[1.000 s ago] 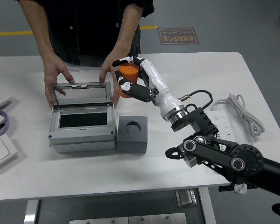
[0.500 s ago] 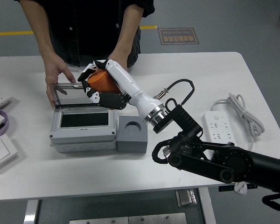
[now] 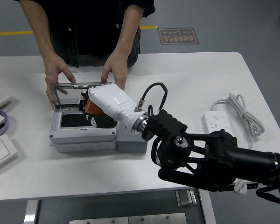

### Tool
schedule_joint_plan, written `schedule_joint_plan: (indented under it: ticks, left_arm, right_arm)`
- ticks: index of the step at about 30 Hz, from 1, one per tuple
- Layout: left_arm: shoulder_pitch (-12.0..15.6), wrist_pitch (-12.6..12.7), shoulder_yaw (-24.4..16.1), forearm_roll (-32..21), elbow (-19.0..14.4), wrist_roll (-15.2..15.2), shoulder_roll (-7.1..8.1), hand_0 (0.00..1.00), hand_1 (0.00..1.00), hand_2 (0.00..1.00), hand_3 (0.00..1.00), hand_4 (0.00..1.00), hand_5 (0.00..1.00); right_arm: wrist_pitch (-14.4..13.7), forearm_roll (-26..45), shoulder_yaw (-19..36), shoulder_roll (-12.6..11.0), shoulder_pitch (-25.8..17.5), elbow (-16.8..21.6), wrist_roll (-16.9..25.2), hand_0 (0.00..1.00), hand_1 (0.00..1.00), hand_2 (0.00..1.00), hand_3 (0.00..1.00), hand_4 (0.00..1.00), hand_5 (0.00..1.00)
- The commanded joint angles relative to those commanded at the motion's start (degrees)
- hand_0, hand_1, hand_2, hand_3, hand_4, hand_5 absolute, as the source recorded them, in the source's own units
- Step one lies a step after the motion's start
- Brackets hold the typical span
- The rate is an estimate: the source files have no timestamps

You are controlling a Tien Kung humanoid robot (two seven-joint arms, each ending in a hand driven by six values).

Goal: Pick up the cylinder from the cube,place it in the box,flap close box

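My right hand [image 3: 94, 109] reaches over the open grey box [image 3: 81, 133], its fingers curled around the orange cylinder [image 3: 91, 107], which sits low over the box's dark opening. Only a sliver of orange shows under the white hand shell. The grey cube [image 3: 130, 140] stands against the box's right side, mostly covered by my forearm. The box's clear lid [image 3: 67, 95] stands upright at the back. A person at the far side holds the lid's corners with the left-side hand [image 3: 56, 74] and the right-side hand [image 3: 114, 70].
White switch plates [image 3: 0, 149] and a purple cable lie at the left edge. A white power strip [image 3: 219, 123] with its coiled cord [image 3: 242, 109] lies to the right. My black arm [image 3: 214, 158] spans the table's front right.
My right hand has carried the orange cylinder left and down, from above the cube's far side to over the box opening. The person's hands stay on the lid.
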Motion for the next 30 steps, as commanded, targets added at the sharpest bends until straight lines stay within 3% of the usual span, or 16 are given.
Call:
schedule_joint_plan:
  ticks: [4,10,11,16,17,22,23,28,29,30]
  left_arm:
    - [-0.06,0.01,-0.40,0.57,0.01,0.41,0.06,0.583,0.573,0.550,0.608,0.642,0.238]
    - [-0.36,-0.01,-0.58,0.96,0.04,0.52,0.20,0.582,0.572,0.549,0.607,0.640,0.240]
    - [-0.38,-0.03,-0.65,1.07,0.04,0.56,0.21,0.582,0.572,0.549,0.607,0.639,0.238]
    - [-0.46,-0.04,-0.86,1.43,0.04,0.70,0.28,0.582,0.572,0.549,0.607,0.639,0.238]
    - [-0.48,-0.05,-0.89,1.50,0.04,0.72,0.29,0.582,0.572,0.549,0.606,0.637,0.237]
    - [-0.54,-0.10,-1.09,1.96,0.03,0.83,0.35,0.582,0.572,0.549,0.606,0.637,0.237]
    - [-0.57,-0.11,-1.08,1.98,0.03,0.82,0.35,0.582,0.571,0.549,0.607,0.636,0.236]
    - [-0.70,-0.18,-0.84,1.96,0.01,0.67,0.40,0.582,0.571,0.549,0.607,0.636,0.236]
    - [-0.72,-0.19,-0.79,1.93,0.00,0.63,0.45,0.582,0.571,0.549,0.607,0.635,0.235]
    - [-0.74,-0.20,-0.84,2.02,0.01,0.65,0.47,0.582,0.571,0.549,0.607,0.635,0.235]
  right_arm:
    - [-0.21,-1.14,-1.41,1.30,1.66,0.02,-0.92,0.002,0.124,0.530,0.436,0.107,0.002]
    - [-4.10,2.11,-4.71,3.45,4.07,-2.10,1.99,0.016,0.152,0.536,0.448,0.102,0.002]
    - [-4.78,2.73,-5.27,3.81,4.37,-2.68,2.65,0.082,0.205,0.550,0.468,0.090,0.002]
    - [-6.99,4.63,-7.64,5.39,5.35,-5.66,4.96,0.082,0.205,0.550,0.468,0.090,0.002]
    - [-7.29,4.87,-8.02,5.66,5.42,-6.30,5.25,0.292,0.345,0.554,0.463,0.132,0.002]
    - [-8.62,4.45,-8.87,6.74,5.08,-9.06,6.14,0.292,0.345,0.554,0.463,0.132,0.002]
    - [-9.02,4.36,-8.91,6.75,4.93,-9.52,6.34,0.474,0.444,0.567,0.477,0.134,0.002]
    - [-10.71,4.04,-9.25,6.75,4.56,-11.17,7.18,0.474,0.444,0.567,0.477,0.134,0.002]
    - [-11.10,3.98,-9.30,6.75,4.49,-11.75,7.40,0.669,0.565,0.593,0.502,0.057,0.002]
    - [-11.23,3.95,-9.30,6.75,4.45,-12.03,7.47,0.669,0.565,0.593,0.502,0.057,0.002]
